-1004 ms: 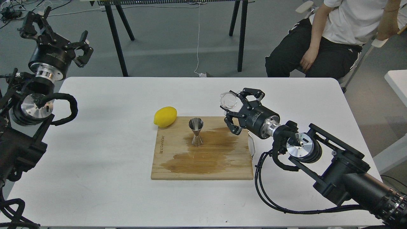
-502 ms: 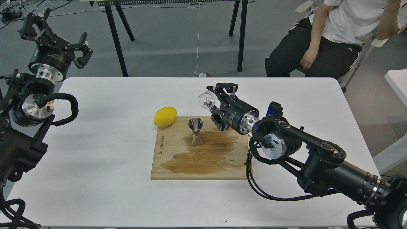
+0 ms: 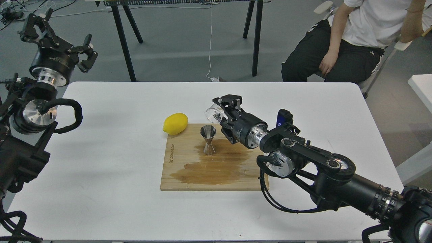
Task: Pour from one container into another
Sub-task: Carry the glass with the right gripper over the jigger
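While the right arm enters from the near right corner of the counter, its thick dark links run up and to the left, past a silver joint disc over the right edge of the wooden cutting board, to a wrist that lies almost level and points left. At its far end the right gripper has its fingers closed on the glass cup, which is tipped over on its side with the mouth turned down and to the left, held in the air just above and to the right of the steel jigger. Cup and jigger are apart. That jigger stands upright on the far half of the board, near the board's middle, with a dark wet stain spread across the wood around its foot and toward the near edge. Just past the board's far left corner a yellow lemon lies on the counter, touching or nearly touching the board. Farther off, beyond the counter's far left corner, the left arm is raised with its wrist pointing up and away; the left gripper hangs over the floor with its 2 fingers spread wide, holding nothing. A seated person is beyond the far right edge.
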`<state>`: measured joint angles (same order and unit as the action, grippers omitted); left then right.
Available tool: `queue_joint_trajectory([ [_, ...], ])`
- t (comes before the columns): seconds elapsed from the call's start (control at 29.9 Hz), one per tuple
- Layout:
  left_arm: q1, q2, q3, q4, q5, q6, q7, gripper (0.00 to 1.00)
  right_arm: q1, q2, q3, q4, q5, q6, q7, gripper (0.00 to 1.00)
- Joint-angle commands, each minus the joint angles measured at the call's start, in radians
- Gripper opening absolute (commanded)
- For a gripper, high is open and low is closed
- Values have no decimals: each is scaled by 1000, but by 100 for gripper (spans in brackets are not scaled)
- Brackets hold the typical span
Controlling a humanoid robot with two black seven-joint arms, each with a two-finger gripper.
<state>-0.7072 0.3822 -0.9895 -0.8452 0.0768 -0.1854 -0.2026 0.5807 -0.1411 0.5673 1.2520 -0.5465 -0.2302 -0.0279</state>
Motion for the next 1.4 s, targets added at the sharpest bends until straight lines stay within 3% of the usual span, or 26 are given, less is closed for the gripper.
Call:
queue_joint_trajectory([
  [0.0,0,1,0,0,0,0,0,100,-2,0,-18,0,-44,0,17,36],
  [0.37,2,3,0,0,0,0,-3,100,-2,52,-37,-62,-240,-17,54,36],
  [1.37,2,4,-1,0,0,0,-4,100,16,54,-115,-86,-490,-69,78,35],
])
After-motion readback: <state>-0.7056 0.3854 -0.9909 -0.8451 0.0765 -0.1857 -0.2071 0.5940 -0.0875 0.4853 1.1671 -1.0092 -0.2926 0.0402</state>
